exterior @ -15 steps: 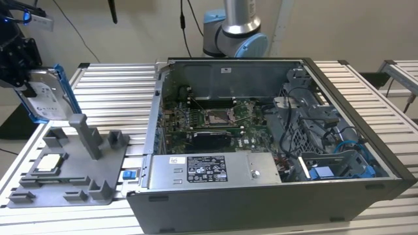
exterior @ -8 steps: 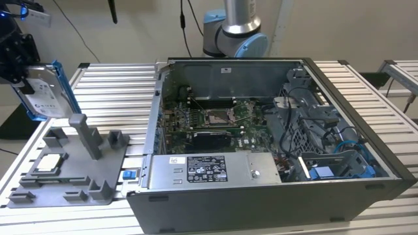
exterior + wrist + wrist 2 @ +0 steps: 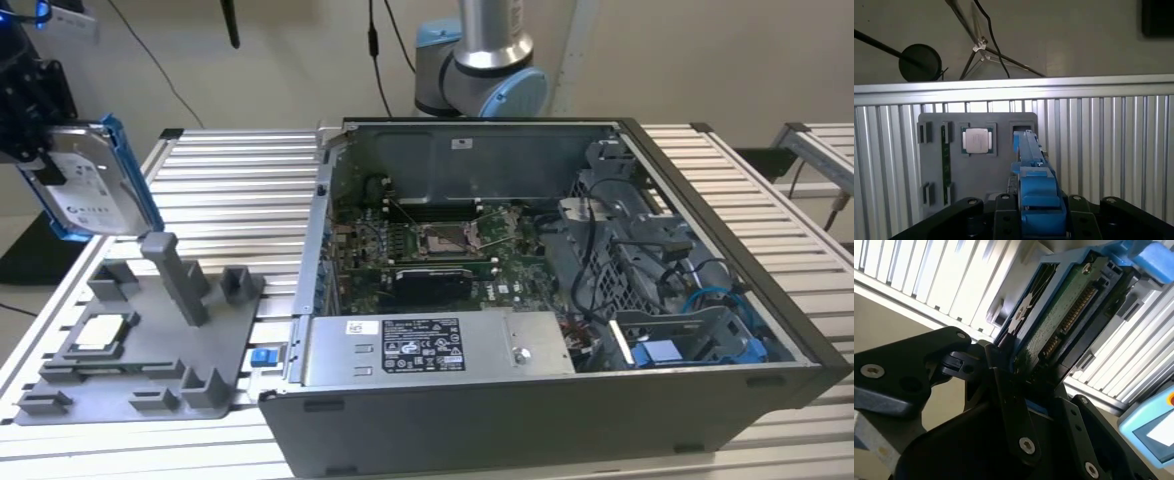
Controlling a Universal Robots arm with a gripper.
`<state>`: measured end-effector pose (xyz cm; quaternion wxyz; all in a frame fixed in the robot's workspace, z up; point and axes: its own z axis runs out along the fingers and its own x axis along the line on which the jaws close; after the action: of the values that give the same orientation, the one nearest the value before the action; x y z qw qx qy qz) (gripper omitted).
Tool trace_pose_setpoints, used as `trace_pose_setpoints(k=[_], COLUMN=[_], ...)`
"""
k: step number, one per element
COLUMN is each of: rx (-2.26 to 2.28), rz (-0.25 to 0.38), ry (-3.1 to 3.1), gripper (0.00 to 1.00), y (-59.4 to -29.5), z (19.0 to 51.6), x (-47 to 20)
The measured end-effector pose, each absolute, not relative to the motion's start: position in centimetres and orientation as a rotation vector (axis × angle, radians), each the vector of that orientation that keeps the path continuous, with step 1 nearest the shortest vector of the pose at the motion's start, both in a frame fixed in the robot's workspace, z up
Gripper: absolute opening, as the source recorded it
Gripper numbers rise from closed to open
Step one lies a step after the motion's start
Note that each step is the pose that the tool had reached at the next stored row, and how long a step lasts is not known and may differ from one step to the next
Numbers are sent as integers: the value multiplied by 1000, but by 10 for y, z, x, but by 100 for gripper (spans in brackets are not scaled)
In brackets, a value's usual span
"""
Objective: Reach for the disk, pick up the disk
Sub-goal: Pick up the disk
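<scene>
The disk [image 3: 91, 185], a silver-grey drive with a white label in a bright blue caddy, hangs upright in the air at the exterior view's far left, above the grey fixture plate [image 3: 147, 375]. My gripper [image 3: 38, 135] is shut on its upper end. In the second wrist view the disk's green circuit-board side [image 3: 1064, 315] sticks out from between the black fingers [image 3: 1004, 385]. The first wrist view has the disk [image 3: 1035, 187] edge-on, clamped in the gripper [image 3: 1038, 212], with the fixture plate [image 3: 999, 175] beneath it.
On the fixture plate lie a small square silver chip [image 3: 102, 331] and a tall grey post [image 3: 179, 280]. The open computer case [image 3: 534, 420] takes up the middle and right of the slatted aluminium table [image 3: 227, 180]. The arm's base [image 3: 481, 70] stands behind the case.
</scene>
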<state>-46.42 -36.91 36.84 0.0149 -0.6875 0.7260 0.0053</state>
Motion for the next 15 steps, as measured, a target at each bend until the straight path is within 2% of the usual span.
trace_pose_setpoints(k=[15], rx=[-2140], rz=[17], ry=[2260], gripper=[0], y=[-369], z=[386], x=[-464])
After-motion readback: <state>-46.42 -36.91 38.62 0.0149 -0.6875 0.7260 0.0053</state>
